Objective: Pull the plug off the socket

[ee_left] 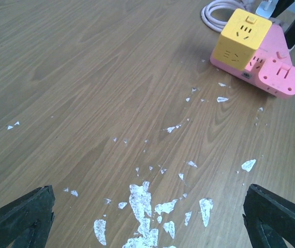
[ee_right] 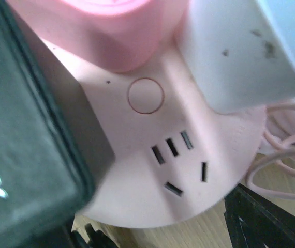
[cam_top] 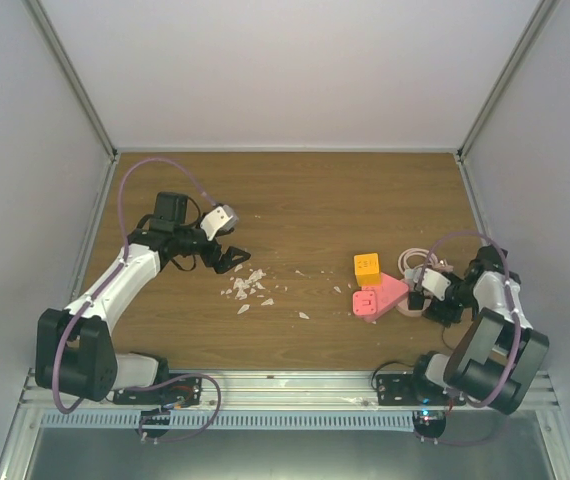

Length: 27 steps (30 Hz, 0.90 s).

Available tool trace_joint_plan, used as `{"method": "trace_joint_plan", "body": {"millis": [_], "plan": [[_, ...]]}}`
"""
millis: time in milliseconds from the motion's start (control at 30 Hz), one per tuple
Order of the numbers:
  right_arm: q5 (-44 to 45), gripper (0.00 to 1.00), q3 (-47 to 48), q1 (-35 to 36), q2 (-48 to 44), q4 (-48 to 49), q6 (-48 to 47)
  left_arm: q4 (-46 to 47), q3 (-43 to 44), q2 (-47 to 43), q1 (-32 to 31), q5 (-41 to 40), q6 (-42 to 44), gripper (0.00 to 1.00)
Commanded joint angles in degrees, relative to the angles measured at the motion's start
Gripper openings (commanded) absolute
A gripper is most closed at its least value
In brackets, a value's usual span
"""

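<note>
Socket (cam_top: pixel 393 290): flat pink triangle on the wooden table (cam_top: pixel 295 200), between 3 and 4 o'clock from the table's centre. White plug (ee_right: pixel 230 62): seated on the socket, pale cable (cam_top: pixel 417 264) looped at its 12 o'clock. Yellow cube (cam_top: pixel 367 266): touching the socket at 11 o'clock. Small pink block (cam_top: pixel 366 304): at 8 o'clock. Right gripper (cam_top: pixel 423 298): at the socket's 3 o'clock, jaws parted wide astride its corner, not visibly clamped. Left gripper (cam_top: pixel 227 260): at 9 o'clock from the centre, spread fully, holding nothing. White flakes (cam_top: pixel 250 288): scattered at its 5 o'clock.
</note>
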Motion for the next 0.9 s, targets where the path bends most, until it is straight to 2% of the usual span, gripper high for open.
{"method": "trace_joint_plan", "body": {"millis": [0,333,567,867], "plan": [[-3.4,0.77,-0.8,4.3,1.3,4.3,4.1,4.6,-1.5,-2.3,-0.4,-2.4,-1.6,0.99],[-5.5,0.73,-1.7,16.4,3.7,11.7,13.8,6.1,-2.1,-2.7,-0.4,-3.3,-4.1,0.99],[-7.1,0.73,1.7,24.8,8.8,15.1,19.3,6.3,-2.5,-3.4,-0.2,-2.6,-3.9,0.99],[-6.7,0.74,3.8,39.2,13.9,20.9,25.8,5.0,-2.2,-3.3,-0.2,-1.5,-2.9,0.99]]}}
